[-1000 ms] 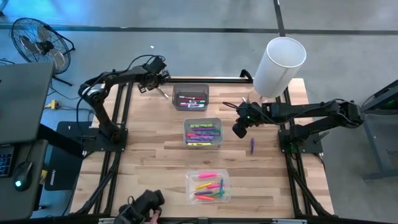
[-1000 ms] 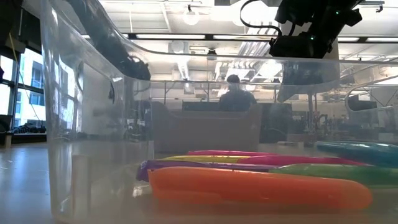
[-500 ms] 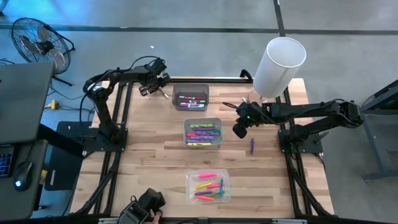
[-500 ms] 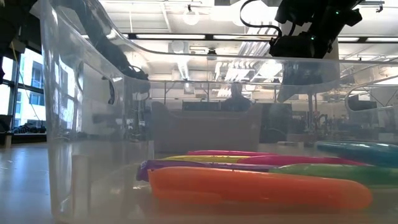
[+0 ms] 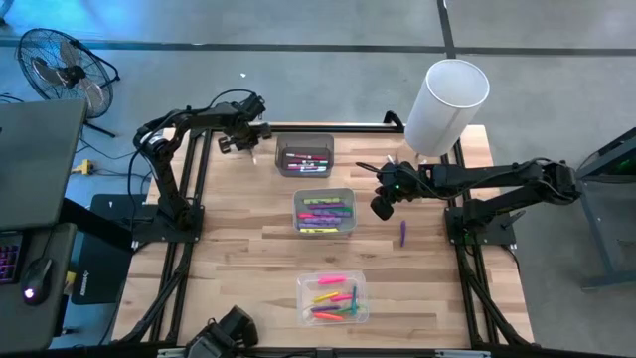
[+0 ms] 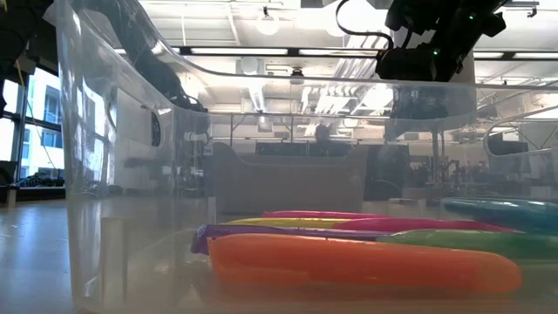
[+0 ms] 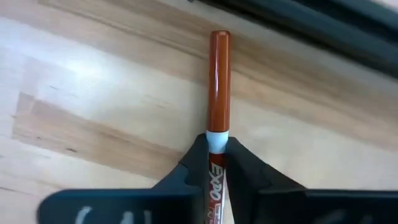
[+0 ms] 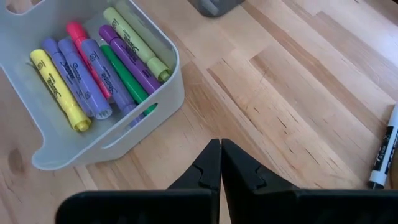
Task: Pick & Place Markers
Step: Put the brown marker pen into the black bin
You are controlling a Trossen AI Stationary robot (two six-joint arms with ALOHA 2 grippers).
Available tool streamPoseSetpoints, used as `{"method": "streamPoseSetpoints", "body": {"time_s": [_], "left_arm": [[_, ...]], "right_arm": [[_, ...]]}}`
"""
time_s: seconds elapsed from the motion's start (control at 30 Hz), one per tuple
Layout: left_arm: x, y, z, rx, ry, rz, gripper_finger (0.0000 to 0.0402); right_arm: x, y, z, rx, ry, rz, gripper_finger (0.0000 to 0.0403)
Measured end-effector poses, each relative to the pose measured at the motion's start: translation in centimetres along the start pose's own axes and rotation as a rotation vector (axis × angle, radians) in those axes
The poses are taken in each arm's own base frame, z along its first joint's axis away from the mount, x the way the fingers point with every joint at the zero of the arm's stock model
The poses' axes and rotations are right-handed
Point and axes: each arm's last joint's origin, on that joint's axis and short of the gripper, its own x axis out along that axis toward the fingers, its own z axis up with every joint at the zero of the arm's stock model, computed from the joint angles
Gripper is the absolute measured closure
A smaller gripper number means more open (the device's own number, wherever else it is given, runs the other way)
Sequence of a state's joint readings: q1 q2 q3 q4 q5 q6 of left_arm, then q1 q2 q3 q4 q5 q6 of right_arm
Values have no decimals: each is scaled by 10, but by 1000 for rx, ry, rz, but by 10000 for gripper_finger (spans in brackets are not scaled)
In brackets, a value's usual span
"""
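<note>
Orange-capped marker [image 7: 218, 93] sits clenched in the left gripper [image 7: 216, 155] just beside the dark bin [image 5: 304, 157], so carry it level over the rim before releasing; right gripper [image 8: 221, 163] waits closed, empty

Three bins [image 5: 324, 210], two arms, one white cylinder [image 5: 443, 107].

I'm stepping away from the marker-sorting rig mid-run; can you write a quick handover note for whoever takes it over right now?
Left gripper: shut on a red-capped Expo marker, over the table's far left, beside the dark grey bin.
Right gripper: shut, empty, hovering beside the middle grey bin.
Done: markers lie in all three bins, including the near clear bin.
Left: bin the held marker, then the loose purple marker near the right arm. A black marker also lies loose on the wood in the right wrist view.
</note>
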State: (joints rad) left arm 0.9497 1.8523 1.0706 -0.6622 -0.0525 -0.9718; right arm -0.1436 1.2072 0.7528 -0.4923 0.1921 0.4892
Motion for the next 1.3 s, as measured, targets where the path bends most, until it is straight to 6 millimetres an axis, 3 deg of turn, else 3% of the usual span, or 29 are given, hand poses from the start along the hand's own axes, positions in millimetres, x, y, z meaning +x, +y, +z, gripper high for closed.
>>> {"method": "streamPoseSetpoints", "body": {"time_s": [0.27,0.4,0.53,0.77,0.93,1.13,1.3], "left_arm": [[-1,7,-7,230,98,35,369],[-15,13,-12,319,138,21,380],[-40,22,-18,371,138,7,382],[-107,37,-28,542,-45,-127,382],[-143,20,-41,757,-225,-410,382],[-181,-31,-47,979,-481,-631,382],[-184,-78,-52,1255,-567,-631,384]], "right_arm": [[0,0,0,24,-1,4,402],[0,0,0,26,1,7,401],[0,1,0,34,2,9,402],[-1,3,-1,25,2,17,402],[-1,4,0,25,-10,23,401],[-1,7,4,30,-47,59,401],[-1,8,7,36,-74,76,402]]}}
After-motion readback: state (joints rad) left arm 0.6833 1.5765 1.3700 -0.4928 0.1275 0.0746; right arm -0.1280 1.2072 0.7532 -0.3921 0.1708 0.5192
